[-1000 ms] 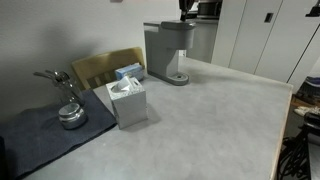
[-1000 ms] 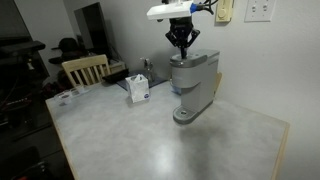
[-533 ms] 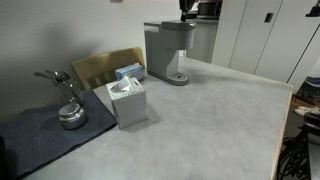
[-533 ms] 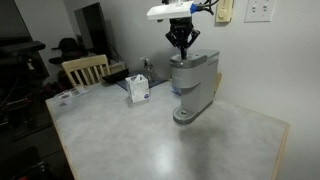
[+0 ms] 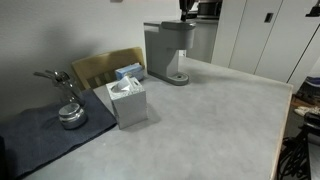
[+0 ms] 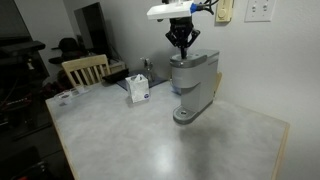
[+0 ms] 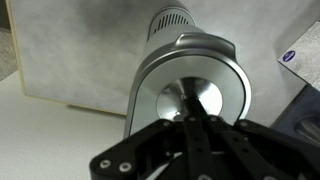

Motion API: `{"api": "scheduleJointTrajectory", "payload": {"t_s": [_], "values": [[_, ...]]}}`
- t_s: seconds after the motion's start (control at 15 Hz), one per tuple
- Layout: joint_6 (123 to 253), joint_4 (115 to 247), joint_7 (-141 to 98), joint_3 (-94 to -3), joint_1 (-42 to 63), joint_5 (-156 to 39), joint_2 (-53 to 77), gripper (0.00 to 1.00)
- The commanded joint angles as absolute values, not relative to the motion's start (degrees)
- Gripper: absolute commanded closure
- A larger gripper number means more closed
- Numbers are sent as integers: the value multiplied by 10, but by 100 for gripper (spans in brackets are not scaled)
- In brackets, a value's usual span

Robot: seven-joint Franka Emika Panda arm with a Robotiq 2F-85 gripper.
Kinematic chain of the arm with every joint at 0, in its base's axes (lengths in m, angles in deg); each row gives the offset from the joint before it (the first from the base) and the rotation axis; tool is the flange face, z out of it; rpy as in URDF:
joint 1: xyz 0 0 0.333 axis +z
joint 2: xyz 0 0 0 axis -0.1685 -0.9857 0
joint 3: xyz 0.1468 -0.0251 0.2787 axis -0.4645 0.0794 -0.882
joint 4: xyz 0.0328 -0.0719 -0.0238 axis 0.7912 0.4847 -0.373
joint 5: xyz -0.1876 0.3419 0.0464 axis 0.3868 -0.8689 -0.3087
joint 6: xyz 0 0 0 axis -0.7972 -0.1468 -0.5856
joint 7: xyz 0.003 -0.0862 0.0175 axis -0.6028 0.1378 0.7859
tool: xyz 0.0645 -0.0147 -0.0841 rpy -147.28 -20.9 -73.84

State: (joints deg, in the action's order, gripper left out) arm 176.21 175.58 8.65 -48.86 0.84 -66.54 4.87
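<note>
End effector (image 5: 184, 15) half cropped in an exterior view, above coffee maker (image 5: 167, 50)

The coffee maker (image 6: 193, 85) is matt grey with a shiny silver lid, and the end effector (image 6: 181, 48) is black, carried on a white arm (image 6: 172, 12). The worktop (image 5: 210, 120) is pale grey with a faint cloudy mottling, the cloth (image 5: 40, 140) on it is a dark blue-grey, and the metal pot (image 5: 70, 115) is bright silver. The tissue box (image 5: 128, 103) is a whitish grey with white tissue showing, the smaller box (image 5: 128, 70) is blue, the chair (image 5: 100, 66) is pale yellowish wood, and the cabinets (image 5: 250, 35) are plain white.
</note>
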Motion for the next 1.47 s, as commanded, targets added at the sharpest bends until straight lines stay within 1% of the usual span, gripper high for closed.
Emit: {"api": "scheduleJointTrajectory", "payload": {"t_s": [0.0,1.4], "values": [[1747,1757,94,-498,-7,-667,41,100],[1744,1691,100,-505,-11,-677,49,100]]}}
